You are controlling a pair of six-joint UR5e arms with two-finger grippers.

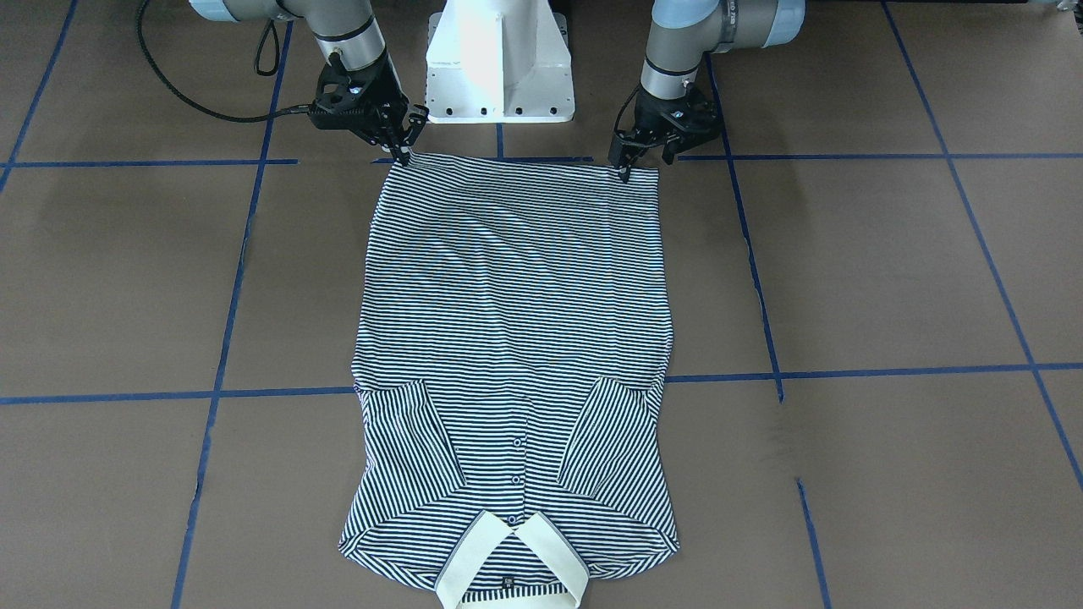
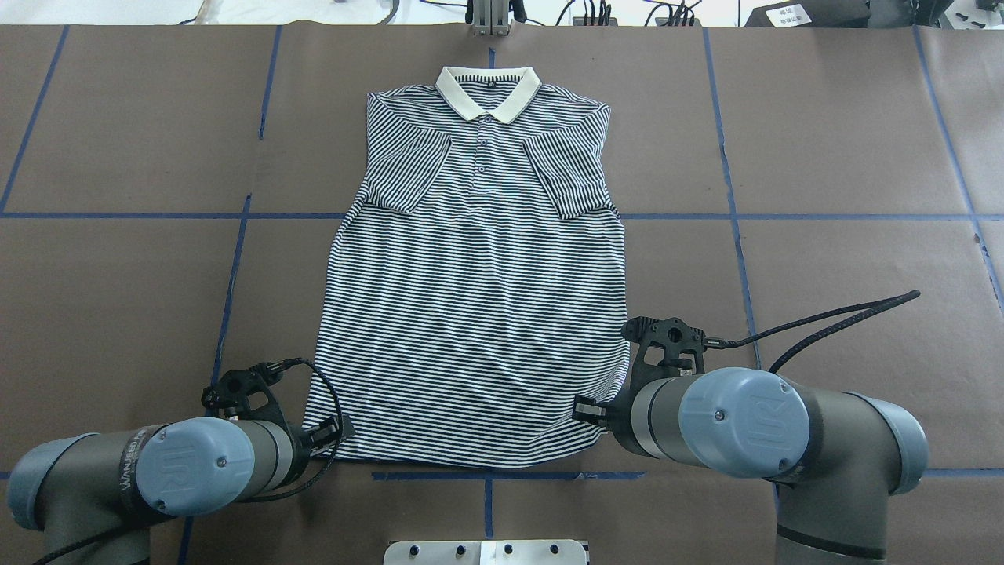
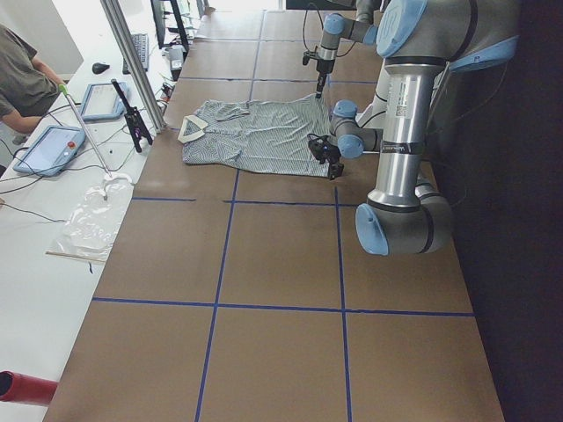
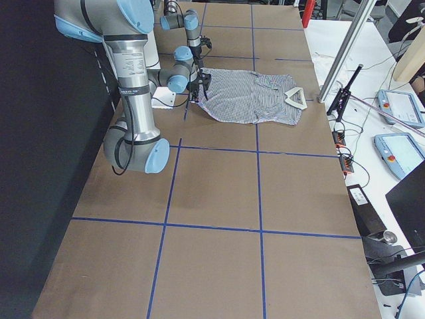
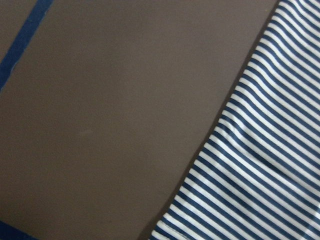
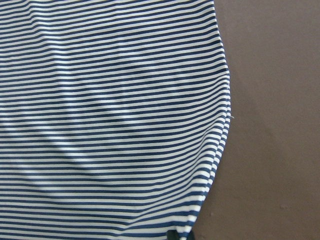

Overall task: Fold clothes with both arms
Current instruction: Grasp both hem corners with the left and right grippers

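1. The blue joint cap (image 2: 188, 464) on the left arm (image 2: 86, 479) bears a raised "UR" mark. The right arm (image 2: 855, 439) shows the same mark on its own cap. A strip of lettering along the left arm is too blurred to read.
2. A small dark label (image 1: 508, 581) sits inside the cream collar (image 1: 474, 562). Its print is too small to read.
3. The striped shirt (image 1: 516, 321) lies flat and front up on the brown counter (image 1: 888, 271). Its collar is on the side far from the robot, and its hem is just in front of the white base (image 1: 499, 68).
4. Both short sleeves (image 1: 406, 440) are folded inward over the chest, one on each side of the buttoned placket (image 1: 515, 461).
5. The left gripper (image 1: 624, 169) points down, with its tips touching the hem corner on the robot's left. I cannot tell whether it pinches the cloth or only rests on it.
6. The right gripper (image 1: 404, 152) holds the other hem corner above the counter. It is clamped on the cloth.
7. The left wrist view shows the shirt's side edge lying on bare counter.
8. The right wrist view shows the hem corner with soft ripples in the cloth.
9. Blue tape lines (image 1: 888, 156) divide the counter into squares, and the hem lies along one of them.
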